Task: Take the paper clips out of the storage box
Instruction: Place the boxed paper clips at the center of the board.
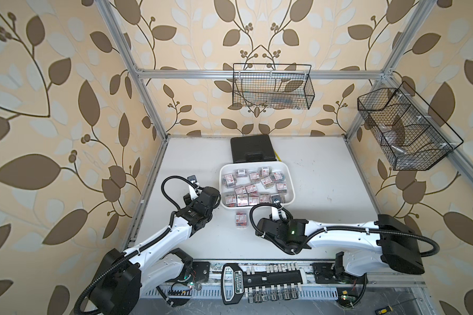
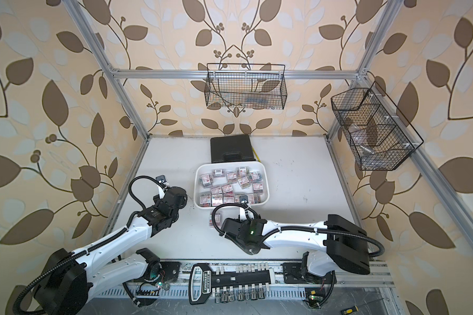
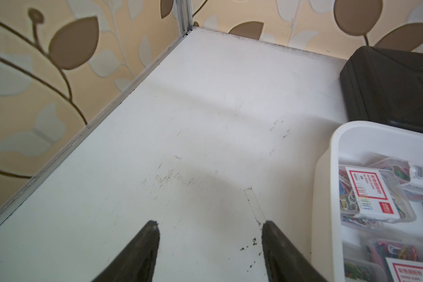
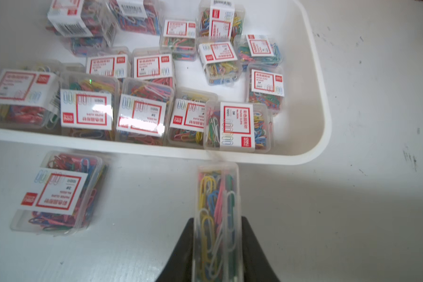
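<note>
The storage box (image 1: 292, 188) (image 2: 267, 188) is a shallow white tray in mid-table, holding several clear boxes of coloured paper clips (image 1: 253, 188) (image 4: 142, 109). One such box (image 1: 241, 218) (image 4: 59, 193) lies flat on the table just in front of the tray. My right gripper (image 4: 217, 219) is shut on another clip box (image 4: 216, 195), held on edge above the table just outside the tray's front rim (image 4: 322, 117). My left gripper (image 3: 210, 223) stands open and empty over bare table to the left of the tray (image 3: 335, 151).
A black hard case (image 1: 251, 150) sits right behind the tray. Two black wire baskets hang on the back wall (image 1: 273, 87) and the right wall (image 1: 404, 128). A socket rack (image 1: 260, 283) lies along the front edge. Aluminium frame rails border the table.
</note>
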Controlling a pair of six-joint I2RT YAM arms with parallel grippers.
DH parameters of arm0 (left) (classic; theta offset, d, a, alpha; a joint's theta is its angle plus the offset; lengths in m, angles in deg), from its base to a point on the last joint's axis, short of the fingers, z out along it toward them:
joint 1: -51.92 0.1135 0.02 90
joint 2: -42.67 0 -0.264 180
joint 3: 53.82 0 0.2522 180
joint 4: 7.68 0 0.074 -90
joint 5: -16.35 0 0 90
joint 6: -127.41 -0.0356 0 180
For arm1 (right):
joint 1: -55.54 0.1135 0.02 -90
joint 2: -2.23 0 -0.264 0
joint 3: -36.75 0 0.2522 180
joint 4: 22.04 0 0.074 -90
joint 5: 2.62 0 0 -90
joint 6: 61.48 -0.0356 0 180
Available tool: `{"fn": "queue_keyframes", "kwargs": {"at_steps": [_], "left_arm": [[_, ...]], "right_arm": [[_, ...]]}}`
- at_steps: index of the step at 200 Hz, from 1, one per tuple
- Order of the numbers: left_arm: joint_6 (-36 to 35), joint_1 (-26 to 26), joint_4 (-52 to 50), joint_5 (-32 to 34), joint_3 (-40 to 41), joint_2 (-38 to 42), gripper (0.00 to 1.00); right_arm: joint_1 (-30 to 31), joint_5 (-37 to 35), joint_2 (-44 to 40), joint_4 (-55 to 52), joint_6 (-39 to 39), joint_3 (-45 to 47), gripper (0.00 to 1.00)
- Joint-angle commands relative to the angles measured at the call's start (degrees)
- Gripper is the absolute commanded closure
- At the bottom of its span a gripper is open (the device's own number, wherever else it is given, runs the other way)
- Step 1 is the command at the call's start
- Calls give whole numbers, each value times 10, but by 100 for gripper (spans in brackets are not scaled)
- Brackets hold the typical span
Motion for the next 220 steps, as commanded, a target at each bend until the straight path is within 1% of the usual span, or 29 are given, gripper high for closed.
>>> {"fn": "queue_keyframes", "kwargs": {"at_steps": [1,70,116,147,159,172,220], "left_arm": [[7,5,8,4,-1,3,32],[6,4,4,0,-7,-8,32],[4,5,4,-4,-9,-11,32],[5,5,3,-4,-12,-17,32],[5,4,2,-4,-14,-19,32],[4,4,2,-4,-14,-20,32],[5,4,2,-5,-15,-20,33]], "right_arm": [[7,6,36,22,-12,-3,76],[8,16,136,58,21,-46,73],[-4,40,165,96,36,-50,72],[-6,48,175,108,43,-55,66],[-6,51,174,115,47,-56,59],[-6,56,170,126,54,-52,55],[-7,79,149,161,67,-49,49]]}}
